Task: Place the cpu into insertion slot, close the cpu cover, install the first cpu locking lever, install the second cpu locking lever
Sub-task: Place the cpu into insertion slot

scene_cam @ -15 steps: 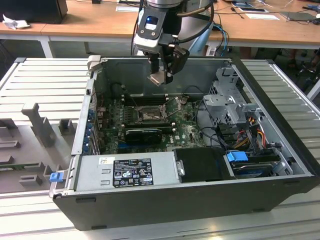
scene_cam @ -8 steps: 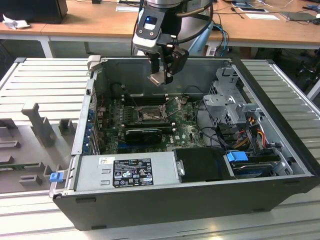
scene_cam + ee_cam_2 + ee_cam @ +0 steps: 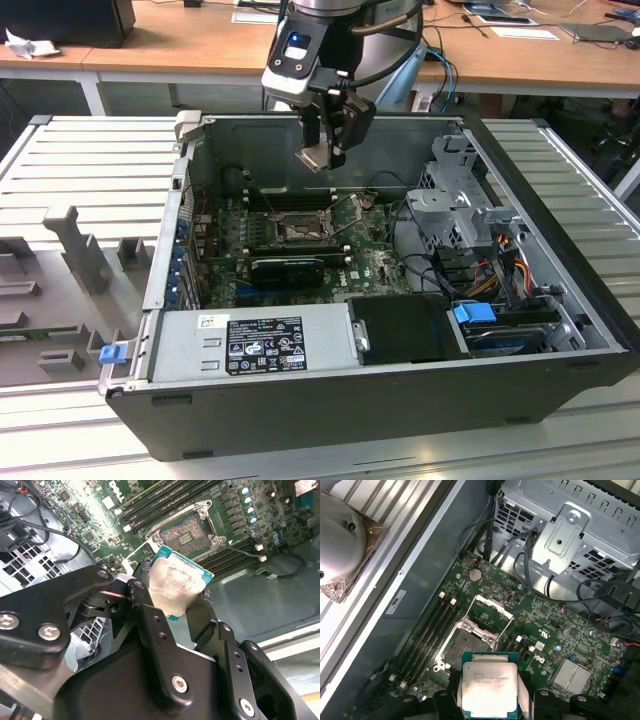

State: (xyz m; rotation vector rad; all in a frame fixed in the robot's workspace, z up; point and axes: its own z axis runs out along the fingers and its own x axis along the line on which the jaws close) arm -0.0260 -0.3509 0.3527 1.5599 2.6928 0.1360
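My gripper (image 3: 322,155) is shut on the cpu (image 3: 314,159), a small pale silvery square chip, and holds it tilted in the air over the open computer case. In both wrist views the cpu (image 3: 176,582) (image 3: 489,687) sits between the black fingers (image 3: 445,701). Below it and apart from it, the insertion slot (image 3: 300,229) (image 3: 187,534) (image 3: 465,645) lies bare on the green motherboard. The cpu cover (image 3: 489,611) stands swung up at the slot's right side in the exterior view. A thin wire lever (image 3: 244,552) sticks out beside the slot.
Long black memory slots (image 3: 432,625) flank the socket. A black graphics card (image 3: 288,267) lies in front of it in the exterior view. The power supply (image 3: 255,345), a drive cage (image 3: 455,200) and cables (image 3: 445,262) crowd the case. A grey fixture tray (image 3: 70,255) sits at the exterior view's left.
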